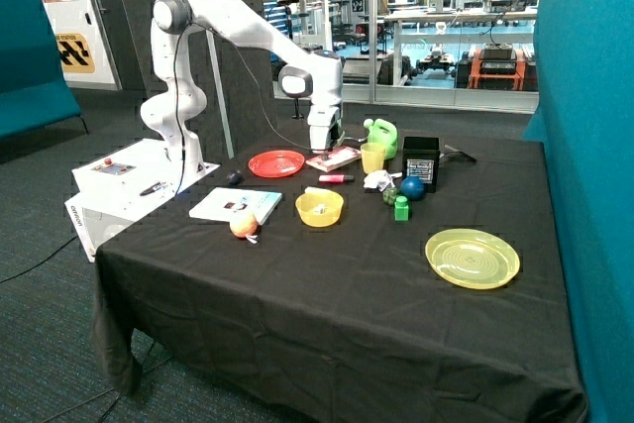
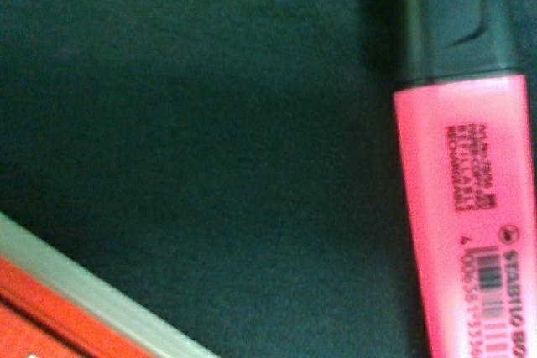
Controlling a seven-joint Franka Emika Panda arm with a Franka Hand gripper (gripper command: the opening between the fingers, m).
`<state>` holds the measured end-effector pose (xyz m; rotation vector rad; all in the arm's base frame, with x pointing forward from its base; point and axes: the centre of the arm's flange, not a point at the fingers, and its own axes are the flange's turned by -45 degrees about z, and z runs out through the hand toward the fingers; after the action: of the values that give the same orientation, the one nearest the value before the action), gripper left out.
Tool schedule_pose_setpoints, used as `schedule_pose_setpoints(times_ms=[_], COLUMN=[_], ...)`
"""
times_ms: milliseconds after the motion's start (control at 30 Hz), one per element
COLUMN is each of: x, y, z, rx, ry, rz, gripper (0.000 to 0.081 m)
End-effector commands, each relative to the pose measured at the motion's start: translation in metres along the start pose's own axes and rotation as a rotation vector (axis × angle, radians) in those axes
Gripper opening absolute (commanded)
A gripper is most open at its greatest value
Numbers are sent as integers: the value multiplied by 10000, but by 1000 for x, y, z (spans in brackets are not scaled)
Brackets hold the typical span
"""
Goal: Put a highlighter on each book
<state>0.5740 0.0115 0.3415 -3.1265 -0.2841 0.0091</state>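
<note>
The gripper (image 1: 319, 146) hangs low at the back of the table, just over the near end of the small pink-red book (image 1: 334, 158). A pink highlighter (image 1: 335, 178) lies on the black cloth right in front of that book. The wrist view shows this highlighter (image 2: 470, 207) close up, with its dark cap, flat on the cloth and apart from the red book's corner (image 2: 50, 308). The larger white book (image 1: 236, 205) with a teal edge lies nearer the table's front, with no highlighter on it. A pale stubby thing (image 1: 318, 191) rests at the yellow bowl's rim; I cannot tell what it is.
A red plate (image 1: 275, 162) lies beside the pink-red book. A yellow cup (image 1: 372, 157), green jug (image 1: 381, 134), black box (image 1: 420, 160), blue ball (image 1: 412, 188) and green block (image 1: 401, 208) cluster past it. A yellow bowl (image 1: 319, 213), an orange ball (image 1: 244, 226) and a yellow plate (image 1: 473, 258) sit nearer the front.
</note>
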Motion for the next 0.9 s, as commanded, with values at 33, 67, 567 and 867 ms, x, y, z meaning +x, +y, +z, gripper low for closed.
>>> schedule_pose_setpoints(times_ms=[33,67,567,867], x=[-3,-3,15,19], y=[-2,-2,4,11], z=[22,22,32,45], rx=[-27,-27,-28,-27], ry=[55,55,55,56], rz=[-58,-63,-179,57], gripper=[525,523,472,463])
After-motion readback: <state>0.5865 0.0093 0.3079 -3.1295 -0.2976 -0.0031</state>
